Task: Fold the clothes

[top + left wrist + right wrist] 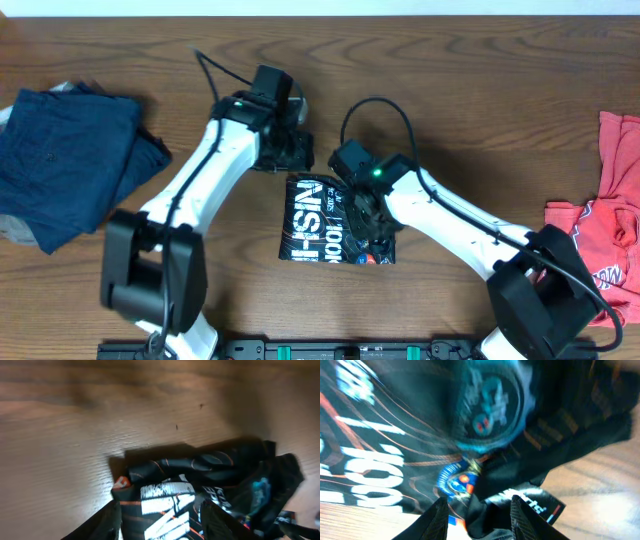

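black across the sports shirt (pixel 325 225), crossed by thin orange wavy lines, lettered in bold white, dotted with small logos (pixel 487 395) in teal, blue, red and orange. plain navy blue on the garment (pixel 70 160). red with white print on the t-shirt (pixel 610 230). warm brown wood grain over the table (pixel 480 80). white with black joints on the arms (pixel 200 165).
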`<state>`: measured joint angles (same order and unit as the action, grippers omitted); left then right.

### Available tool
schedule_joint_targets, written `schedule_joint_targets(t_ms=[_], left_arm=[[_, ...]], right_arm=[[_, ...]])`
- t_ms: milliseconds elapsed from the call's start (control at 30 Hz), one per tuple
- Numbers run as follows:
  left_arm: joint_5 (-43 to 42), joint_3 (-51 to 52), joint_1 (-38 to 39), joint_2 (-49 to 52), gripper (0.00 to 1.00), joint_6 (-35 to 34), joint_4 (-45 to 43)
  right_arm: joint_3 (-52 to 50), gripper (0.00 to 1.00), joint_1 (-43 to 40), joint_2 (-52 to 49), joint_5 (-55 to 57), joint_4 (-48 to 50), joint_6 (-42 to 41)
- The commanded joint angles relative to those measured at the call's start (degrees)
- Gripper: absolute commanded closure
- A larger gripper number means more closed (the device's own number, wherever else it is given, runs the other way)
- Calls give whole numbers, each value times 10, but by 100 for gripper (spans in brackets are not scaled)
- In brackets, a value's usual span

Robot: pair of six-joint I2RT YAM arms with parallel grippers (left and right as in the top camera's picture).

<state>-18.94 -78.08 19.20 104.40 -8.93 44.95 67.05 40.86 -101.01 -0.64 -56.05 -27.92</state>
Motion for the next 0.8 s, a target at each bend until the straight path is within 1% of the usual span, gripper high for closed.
schedule_joint_targets(t_ms=[0,100,167,267,367,433,500,600,700,767], left_arm=[[5,3,-1,41,48,16,9],[5,3,-2,73,48,16,37],[6,3,-2,92,49,16,59],[17,3,-2,115,59,16,93],[35,3,-2,127,65,16,140],[35,3,-2,128,70,15,171],[35,3,-2,128,70,1,207],[17,3,-2,128,70,-46,266],[-30,3,-2,125,69,-49,294],[-41,2,-2,117,69,-49,293]], right_arm=[[-36,60,5,2,-4,9,6],[-76,60,0,2,23,35,5],[-95,62,-8,2,54,45,-10],[-105,63,-31,2,116,46,-47],[-104,60,-72,2,163,68,-45],[-105,59,-101,2,165,99,-19],[-104,59,-129,2,146,139,33],[-99,57,-160,2,96,177,117],[-83,54,-174,2,92,158,134],[-66,54,-178,3,92,125,134]])
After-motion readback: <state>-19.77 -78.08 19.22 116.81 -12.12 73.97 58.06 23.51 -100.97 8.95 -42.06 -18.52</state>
